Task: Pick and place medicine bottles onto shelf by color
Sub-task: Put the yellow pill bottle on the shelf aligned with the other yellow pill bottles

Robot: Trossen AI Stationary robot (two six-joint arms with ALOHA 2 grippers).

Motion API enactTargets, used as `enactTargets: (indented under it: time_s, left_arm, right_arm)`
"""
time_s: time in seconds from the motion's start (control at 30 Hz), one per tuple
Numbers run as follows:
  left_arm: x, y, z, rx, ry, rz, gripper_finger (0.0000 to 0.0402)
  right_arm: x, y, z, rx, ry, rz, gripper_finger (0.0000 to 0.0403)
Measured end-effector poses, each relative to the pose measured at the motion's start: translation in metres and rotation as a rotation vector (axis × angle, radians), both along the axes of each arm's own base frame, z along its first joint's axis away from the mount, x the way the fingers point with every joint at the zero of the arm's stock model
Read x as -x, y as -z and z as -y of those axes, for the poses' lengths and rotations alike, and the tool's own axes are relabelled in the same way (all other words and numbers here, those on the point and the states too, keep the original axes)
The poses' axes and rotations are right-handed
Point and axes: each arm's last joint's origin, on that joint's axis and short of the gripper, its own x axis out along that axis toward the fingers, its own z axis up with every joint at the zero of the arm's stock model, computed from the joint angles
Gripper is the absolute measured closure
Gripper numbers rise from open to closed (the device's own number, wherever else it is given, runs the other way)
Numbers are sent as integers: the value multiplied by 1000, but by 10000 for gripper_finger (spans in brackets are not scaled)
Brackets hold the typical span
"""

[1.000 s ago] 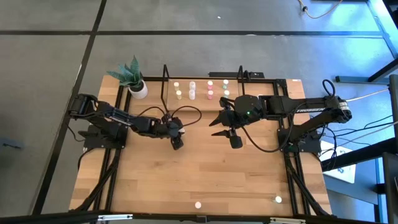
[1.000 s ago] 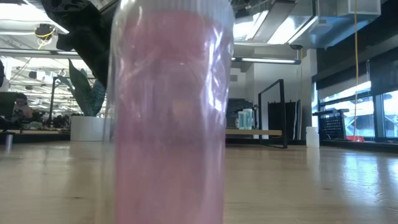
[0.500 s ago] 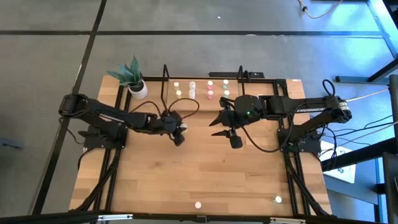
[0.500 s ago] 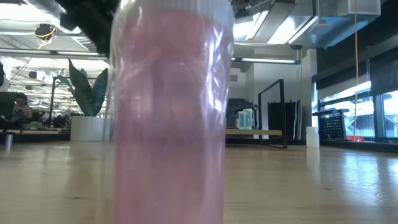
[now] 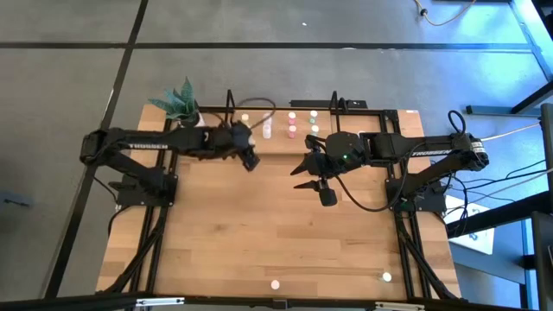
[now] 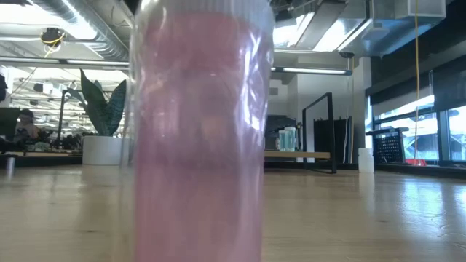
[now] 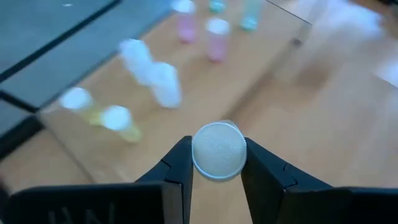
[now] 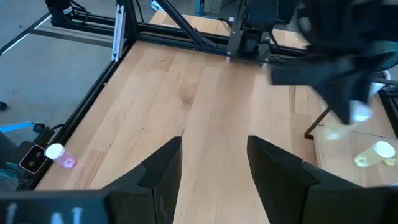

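The yellow bottle [image 7: 218, 151] you are carrying sits pinched between the left gripper [image 5: 249, 159]'s two fingers, cap toward the wrist camera, and it hangs over the near edge of the shelf [image 5: 278, 111] at its left part. Ahead of the claw, the two white bottles [image 7: 157, 73] stand one behind the other; to one side of them are the yellowish pair [image 7: 118, 123], and farther beyond are the pink bottles [image 7: 216, 38], then greenish ones. Bring your bottle down in the yellow column's line, just short of the nearer yellow bottle, leaving a clear gap so the fingers do not brush it as they part. The wrist picture is smeared, so I judge rather than see that there is free board on this side of that bottle; check it before you lower. Keep the bottle upright, let its base meet the board, only then spread the fingers, and lift straight up.

The right gripper [image 5: 313, 168] waits near the middle of the table, well apart from your claw, fingers spread wide with nothing between them. A pink bottle [image 5: 275, 284] and another pale one [image 5: 386, 277] stand at the table's front edge, far behind the claw, not yet sorted
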Motion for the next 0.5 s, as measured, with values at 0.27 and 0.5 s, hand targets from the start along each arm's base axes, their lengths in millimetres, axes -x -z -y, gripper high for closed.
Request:
enactTargets:
  time_s: [0.27, 0.5]
  left_arm:
    - [12, 11, -33, 62, -127, -21, 310]
    - [6, 20, -40, 62, -140, -44, 310]
  right_arm:
    - [-1, 0, 6, 39, 215, 2, 219]
    - [-1, 0, 8, 68, 265, 7, 219]
